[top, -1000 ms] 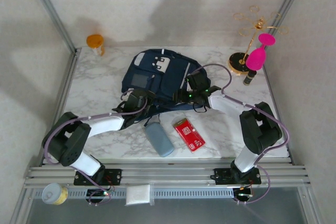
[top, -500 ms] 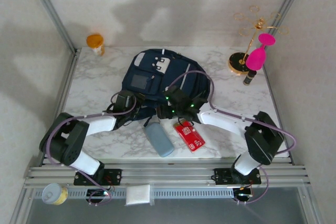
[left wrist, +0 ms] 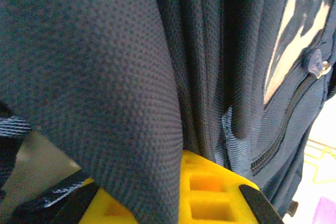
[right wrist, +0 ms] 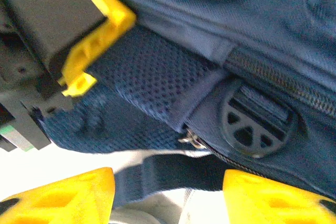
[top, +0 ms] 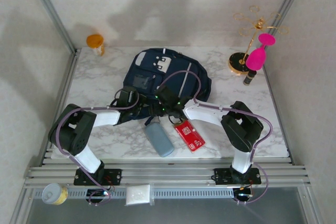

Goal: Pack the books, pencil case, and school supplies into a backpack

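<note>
Opening the backpack (top: 157,72) mid-frame: our left gripper (left wrist: 173,198) pinches its lower-edge fabric, our right gripper (right wrist: 168,192) gapes empty beside it; next we must catch the zip pull (right wrist: 191,140)

Mesh of the backpack (left wrist: 105,77) drapes over the left hand (left wrist: 168,200), hiding most of its fingers (left wrist: 210,203). The lower edge crops the right hand (right wrist: 165,195).

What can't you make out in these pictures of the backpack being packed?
- Inside the backpack: top view, its own fabric covers it, so whether any books are in there cannot be told.
- Left gripper: left wrist view, a fold of backpack fabric drapes over the shut jaws, hiding whether they pinch it.
- Red packet: top view, its white label marks are too small to read.
</note>
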Available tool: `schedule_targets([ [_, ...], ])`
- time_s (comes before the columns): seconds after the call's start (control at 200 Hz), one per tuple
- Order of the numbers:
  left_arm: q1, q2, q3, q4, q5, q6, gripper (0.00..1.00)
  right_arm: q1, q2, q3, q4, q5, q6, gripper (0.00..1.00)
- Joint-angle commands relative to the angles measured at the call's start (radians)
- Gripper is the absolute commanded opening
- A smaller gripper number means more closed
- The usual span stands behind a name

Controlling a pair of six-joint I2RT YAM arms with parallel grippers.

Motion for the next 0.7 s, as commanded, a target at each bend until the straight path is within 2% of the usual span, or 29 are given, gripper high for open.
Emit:
schedule_targets([
  [0.0,-0.003,-0.079,0.055,0.03,0.044,-0.059,0.0,0.004,0.015,0.044,0.005,0.051,0.033,0.59],
  [0.085,-0.003,-0.105,0.08,-0.024,0.045,-0.083,0.0,0.018,-0.001,0.058,-0.026,0.049,0.068,0.59],
  [0.225,-0.003,-0.123,0.129,-0.067,0.039,-0.083,0.0,0.081,-0.039,0.05,-0.079,0.158,0.096,0.57],
  [0.315,-0.004,-0.118,0.142,-0.067,0.044,-0.096,0.0,0.082,-0.037,0.027,-0.062,0.164,0.113,0.54],
  [0.421,-0.005,-0.13,0.142,-0.067,0.029,-0.11,0.0,0.082,0.006,0.054,-0.082,0.228,0.118,0.48],
  [0.696,-0.015,-0.139,0.159,-0.11,0.01,-0.099,0.0,0.063,0.085,0.095,-0.008,0.314,0.116,0.42],
])
